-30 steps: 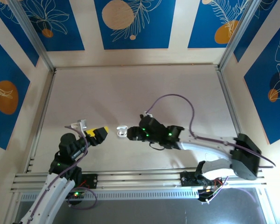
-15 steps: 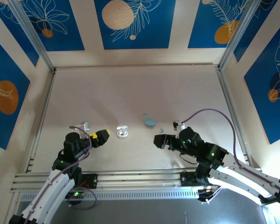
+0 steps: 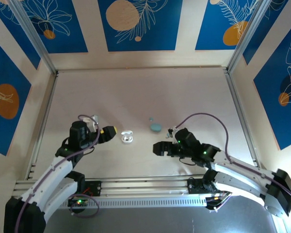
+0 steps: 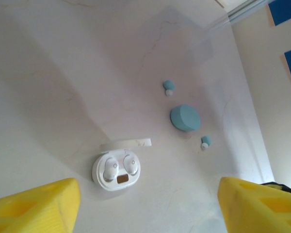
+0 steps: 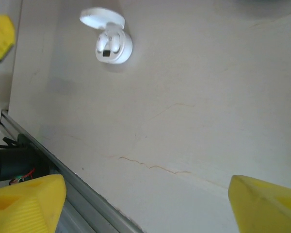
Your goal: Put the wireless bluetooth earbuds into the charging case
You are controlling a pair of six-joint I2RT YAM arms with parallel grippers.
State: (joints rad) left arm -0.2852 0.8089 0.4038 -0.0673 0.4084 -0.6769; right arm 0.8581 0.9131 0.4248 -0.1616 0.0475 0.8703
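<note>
The white buds [image 4: 110, 168] sit in the open white case [image 4: 117, 171]; I judge that half done. The blue buds [image 4: 169, 87] lie loose at 11 and 5 o'clock of the blue case [image 4: 185, 118], which looks closed. My left claw [image 4: 148, 208] and right claw [image 5: 145, 204] are wide, empty.

White charging case [image 4: 117, 170] open, two white earbuds [image 4: 110, 167] seated. Blue case [image 4: 185, 117] closed; loose blue earbuds [image 4: 169, 86] at its 11 and 4 o'clock.

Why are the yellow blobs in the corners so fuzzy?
Left wrist view: those are the pincer's fingers, probably too close to the lens to focus, while the white case looks sharp. Right wrist view: the same blur on its fingers, and the case is crisp.
</note>
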